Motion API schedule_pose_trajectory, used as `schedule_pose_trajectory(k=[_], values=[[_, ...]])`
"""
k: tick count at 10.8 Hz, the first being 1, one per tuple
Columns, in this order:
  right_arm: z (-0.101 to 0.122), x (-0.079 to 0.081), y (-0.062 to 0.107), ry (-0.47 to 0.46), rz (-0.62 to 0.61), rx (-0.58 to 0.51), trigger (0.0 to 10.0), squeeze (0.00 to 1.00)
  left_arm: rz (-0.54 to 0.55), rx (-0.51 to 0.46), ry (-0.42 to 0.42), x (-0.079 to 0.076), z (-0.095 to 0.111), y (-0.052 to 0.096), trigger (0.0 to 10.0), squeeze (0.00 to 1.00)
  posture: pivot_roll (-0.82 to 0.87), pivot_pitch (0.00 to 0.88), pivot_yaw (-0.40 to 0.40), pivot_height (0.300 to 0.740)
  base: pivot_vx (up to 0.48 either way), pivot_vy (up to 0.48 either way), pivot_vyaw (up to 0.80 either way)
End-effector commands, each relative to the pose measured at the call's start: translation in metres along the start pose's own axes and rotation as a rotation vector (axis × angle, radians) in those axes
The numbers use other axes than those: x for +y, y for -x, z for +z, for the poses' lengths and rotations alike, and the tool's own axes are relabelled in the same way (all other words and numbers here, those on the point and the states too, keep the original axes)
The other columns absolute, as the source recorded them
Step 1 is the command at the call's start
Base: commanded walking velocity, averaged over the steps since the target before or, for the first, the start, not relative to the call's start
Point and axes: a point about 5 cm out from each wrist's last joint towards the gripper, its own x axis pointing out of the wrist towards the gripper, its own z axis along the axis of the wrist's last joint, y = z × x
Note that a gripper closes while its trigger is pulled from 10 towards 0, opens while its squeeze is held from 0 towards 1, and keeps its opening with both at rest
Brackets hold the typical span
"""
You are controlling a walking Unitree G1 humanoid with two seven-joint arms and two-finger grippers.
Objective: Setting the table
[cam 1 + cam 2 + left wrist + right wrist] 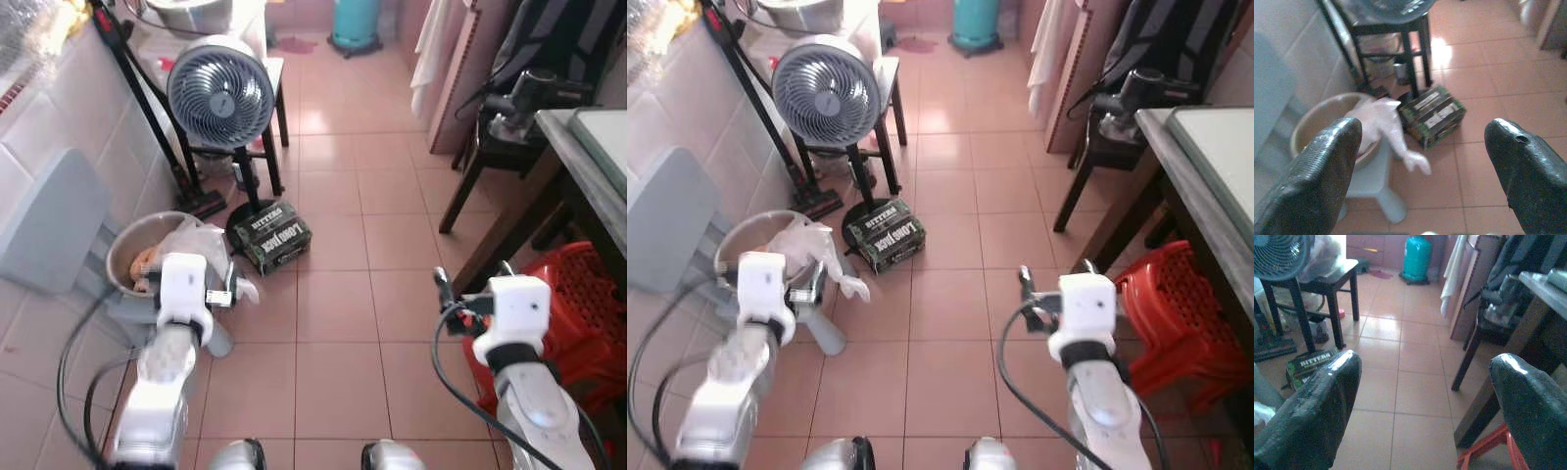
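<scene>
Terracotta floor tiles [333,323] are filling mid-frame; the robot is standing between clutter at left and the table [1205,176] at the right edge. Both grippers are hanging with fingers spread wide and holding nothing: left gripper [1422,161] is facing the basin [137,257] and box [276,235], right gripper [1425,401] is facing open floor. No tableware is discernible. The table's long axis is running up the frame, nearer the right arm.

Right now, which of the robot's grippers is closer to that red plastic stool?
The right. The right gripper hangs open just beside the red stool, which sits partly under the table. The left gripper, also open, is across the floor, over by the basin.
</scene>
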Motion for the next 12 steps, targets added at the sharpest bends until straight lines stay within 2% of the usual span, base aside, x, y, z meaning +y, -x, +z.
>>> schedule_pose_trajectory(k=[1, 2, 3, 4, 5, 6, 7, 8, 9, 10, 11, 12], values=[[0.001, 0.002, 0.003, -0.004, 0.016, -0.004, 10.0, 0.00, 0.034, -0.005, -0.010, 0.008, 0.000, 0.005, 10.0, 0.00, -0.14, 0.112, 0.068, 0.740, 0.000, 0.000, 0.00], [-0.007, 0.003, 0.006, 0.009, 0.036, 0.032, 10.0, 0.00, 0.021, 0.047, -0.026, 0.006, -0.018, 0.019, 10.0, 0.00, -0.13, 0.112, 0.031, 0.740, 0.000, 0.000, 0.00], [-0.012, 0.000, 0.001, 0.014, 0.060, 0.061, 10.0, 0.00, 0.049, 0.064, -0.010, 0.000, -0.029, 0.024, 10.0, 0.00, -0.09, 0.084, -0.013, 0.740, 0.000, 0.000, 0.00], [-0.013, -0.003, -0.004, 0.033, 0.077, 0.054, 10.0, 0.00, 0.066, 0.059, 0.002, -0.004, -0.030, 0.022, 10.0, 0.00, -0.08, 0.076, -0.023, 0.740, 0.000, 0.000, 0.00], [-0.004, -0.013, -0.021, 0.064, 0.063, 0.024, 10.0, 0.00, 0.094, 0.038, 0.020, -0.003, -0.023, 0.020, 10.0, 0.00, -0.08, 0.091, -0.040, 0.740, 0.000, 0.000, 0.00], [-0.003, -0.015, -0.022, 0.061, 0.054, 0.021, 10.0, 0.00, 0.101, 0.032, 0.012, -0.001, -0.025, 0.022, 10.0, 0.00, -0.06, 0.083, -0.048, 0.740, 0.000, 0.000, 0.00], [-0.001, -0.012, -0.024, 0.053, 0.067, 0.014, 10.0, 0.00, 0.122, 0.028, 0.008, 0.004, -0.023, 0.023, 10.0, 0.00, -0.05, 0.099, -0.049, 0.740, 0.000, 0.000, 0.00], [0.002, -0.007, -0.028, 0.034, 0.062, 0.000, 10.0, 0.00, 0.127, 0.005, -0.010, 0.009, -0.014, 0.018, 10.0, 0.00, -0.04, 0.097, -0.033, 0.740, 0.000, 0.000, 0.00], [0.008, -0.005, -0.032, 0.015, 0.054, -0.026, 10.0, 0.00, 0.119, -0.022, -0.015, 0.011, -0.004, 0.012, 10.0, 0.00, -0.04, 0.092, -0.018, 0.740, 0.000, 0.000, 0.00], [0.006, 0.003, -0.040, 0.021, 0.077, -0.057, 10.0, 0.00, 0.100, -0.063, -0.062, 0.010, -0.001, 0.000, 10.0, 0.00, -0.04, 0.083, -0.001, 0.740, 0.000, 0.000, 0.00], [0.011, 0.006, -0.039, -0.017, 0.062, -0.072, 10.0, 0.00, 0.140, -0.069, -0.081, 0.020, 0.007, 0.002, 10.0, 0.00, -0.03, 0.025, 0.025, 0.740, 0.000, 0.000, 0.00], [0.014, 0.012, -0.041, 0.027, 0.081, -0.101, 10.0, 0.00, 0.122, -0.089, -0.128, 0.024, 0.012, 0.003, 10.0, 0.00, -0.04, 0.042, 0.041, 0.740, 0.000, 0.000, 0.00]])
